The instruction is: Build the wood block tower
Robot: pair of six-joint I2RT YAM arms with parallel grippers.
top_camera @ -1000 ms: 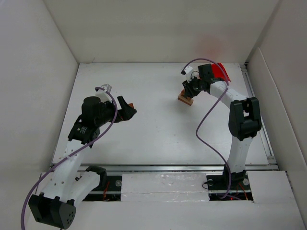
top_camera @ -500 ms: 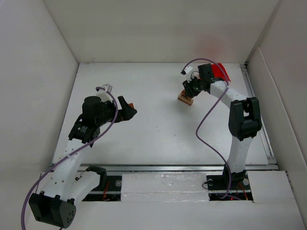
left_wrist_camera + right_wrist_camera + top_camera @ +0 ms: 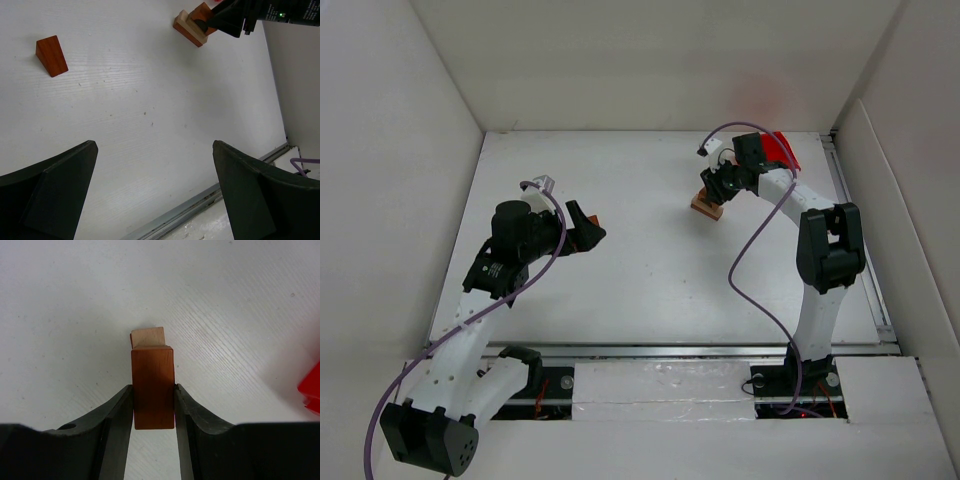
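Observation:
My right gripper (image 3: 716, 190) is shut on a reddish-brown rectangular block (image 3: 153, 387), its jaws pressing both sides. The block sits against a tan block (image 3: 148, 336) that lies on the table, and the pair shows as a small stack (image 3: 707, 207) in the top view. The left wrist view also shows the stack (image 3: 191, 27) with the right gripper's fingers (image 3: 225, 17) on it. A reddish-brown wedge block (image 3: 51, 55) lies alone on the table, just beyond my left gripper (image 3: 582, 230). The left gripper (image 3: 154, 145) is open and empty above bare table.
A red plastic bin (image 3: 778, 150) stands at the back right, behind the right arm, and its corner shows in the right wrist view (image 3: 312, 390). White walls enclose the table on three sides. A metal rail (image 3: 720, 350) runs along the near edge.

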